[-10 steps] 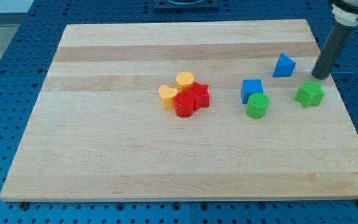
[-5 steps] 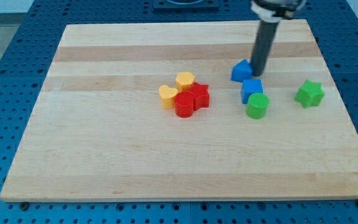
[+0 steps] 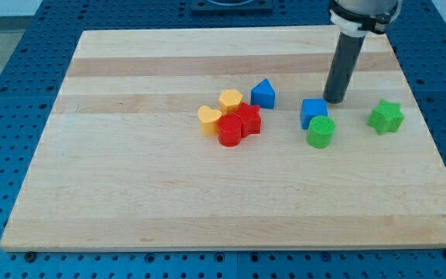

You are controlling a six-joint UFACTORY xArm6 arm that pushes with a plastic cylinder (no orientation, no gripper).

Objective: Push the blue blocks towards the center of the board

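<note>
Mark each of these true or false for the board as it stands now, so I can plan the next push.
1. My tip is just to the view's upper right of the blue cube. True.
2. The blue triangular block sits at the board's right edge. False: it is near the centre, beside the yellow and red cluster.
3. The green cylinder sits against the blue cube's lower side. True.
4. The green star touches the blue cube. False: it stands apart, to the view's right.
</note>
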